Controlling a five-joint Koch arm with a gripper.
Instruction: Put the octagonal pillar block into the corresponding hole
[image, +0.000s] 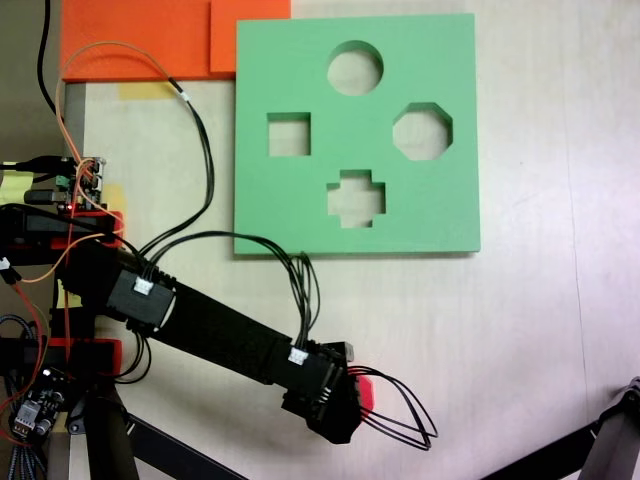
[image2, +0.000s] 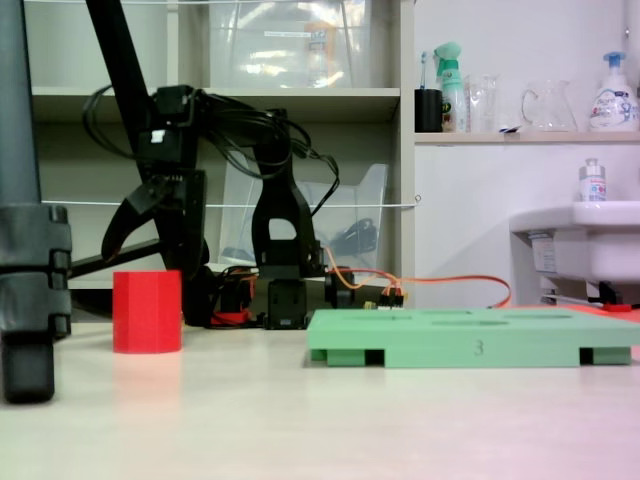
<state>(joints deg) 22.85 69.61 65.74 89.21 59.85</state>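
Observation:
The octagonal pillar block, a bright red foam prism, stands upright on the pale table, left of the green foam board. In a fixed view from above, a sliver of the block shows beside the black wrist. My gripper hangs open just over the block: one curved finger tip is above its left top edge and the other finger reaches down along its right side. The same gripper sits below the green board. The corresponding hole, eight-sided, is on the board's right side.
The board also has a round cut-out, a square cut-out and a cross cut-out. Orange foam sheets lie at the top left. A tripod leg stands left of the block, and loose cables loop off the wrist.

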